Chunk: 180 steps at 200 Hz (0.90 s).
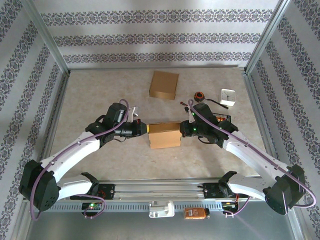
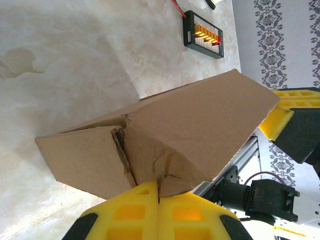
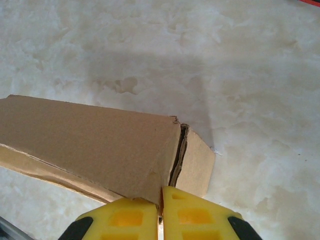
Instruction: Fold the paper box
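Box (image 1: 165, 135) ends disappear inside the clamped left gripper (image 2: 159, 189) and right gripper (image 3: 161, 195).

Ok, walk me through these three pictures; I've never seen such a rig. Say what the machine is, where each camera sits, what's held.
Two robot arms stand bolted at the near edge of the table. One picture looks down from above; the other two come from a camera on each wrist, so the yellow pads there are that arm's own fingers. The left gripper and the right gripper each pinch one end of the paper box, shut on its cardboard. Farther back on the table lie a second cardboard box and a small white clock.
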### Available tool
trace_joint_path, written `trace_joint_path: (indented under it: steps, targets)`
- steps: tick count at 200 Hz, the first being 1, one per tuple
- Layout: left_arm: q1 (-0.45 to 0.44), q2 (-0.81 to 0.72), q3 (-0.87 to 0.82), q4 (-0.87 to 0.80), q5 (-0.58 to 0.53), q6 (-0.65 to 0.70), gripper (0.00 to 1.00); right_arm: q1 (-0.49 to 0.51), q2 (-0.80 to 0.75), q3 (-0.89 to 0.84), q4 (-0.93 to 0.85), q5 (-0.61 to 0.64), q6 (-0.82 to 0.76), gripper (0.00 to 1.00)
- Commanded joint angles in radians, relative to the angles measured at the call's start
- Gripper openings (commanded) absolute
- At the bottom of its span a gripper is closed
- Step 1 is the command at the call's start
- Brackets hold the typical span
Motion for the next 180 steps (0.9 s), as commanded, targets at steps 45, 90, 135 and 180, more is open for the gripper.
trace_joint_path:
  steps: [45,90,135,180]
  targets:
    - [0.002,-0.02,-0.039,-0.07,-0.038,-0.002,0.26,0.004,0.002,0.022,-0.084,-0.006,0.018,0.24]
    - [0.002,-0.086,-0.043,-0.003,-0.026,0.019,0.34,0.003,-0.045,0.062,-0.082,-0.024,0.04,0.38]
    - [0.002,-0.156,-0.039,0.019,-0.037,0.002,0.34,-0.005,-0.09,0.09,-0.076,-0.051,0.082,0.49]
    - [0.002,-0.169,0.0,-0.022,-0.211,-0.2,0.36,-0.035,-0.104,0.118,-0.093,0.003,0.229,0.38]
